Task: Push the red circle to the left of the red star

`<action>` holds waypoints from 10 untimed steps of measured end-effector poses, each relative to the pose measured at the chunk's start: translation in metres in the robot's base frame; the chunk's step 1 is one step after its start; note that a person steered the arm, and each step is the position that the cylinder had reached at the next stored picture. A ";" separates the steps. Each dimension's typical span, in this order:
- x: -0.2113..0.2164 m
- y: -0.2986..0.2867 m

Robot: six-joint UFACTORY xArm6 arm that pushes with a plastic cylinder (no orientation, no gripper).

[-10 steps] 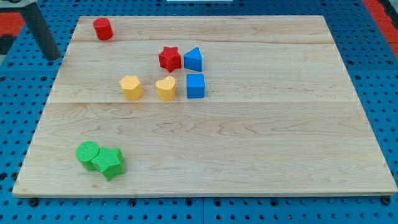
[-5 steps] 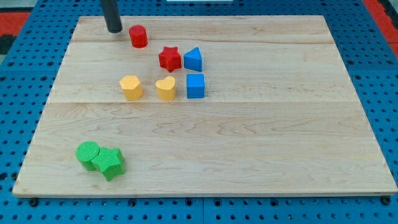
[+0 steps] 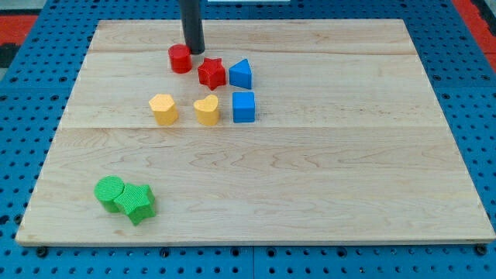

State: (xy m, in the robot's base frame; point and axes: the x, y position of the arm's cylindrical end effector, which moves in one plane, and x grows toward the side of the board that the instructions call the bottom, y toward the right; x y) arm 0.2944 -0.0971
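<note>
Moved: red circle [image 3: 180, 59] slid toward the red star [image 3: 211, 73]; my tip [image 3: 194, 51] followed.
Tip: touched the circle's 1 o'clock side; plain rod, no end effector to clench.
Circle: just beside star, 10 o'clock.
Progress: nearly done; a nudge toward 6 o'clock seemed left.

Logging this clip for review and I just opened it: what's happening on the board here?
A dark rod is pushing blocks on a wooden board. My tip sits just above and right of the red circle, which now lies close to the left of the red star, a small gap between them. The blue, yellow and green blocks sit apart from the tip.
</note>
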 end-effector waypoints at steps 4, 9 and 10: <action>-0.001 -0.073; 0.114 -0.154; 0.158 -0.207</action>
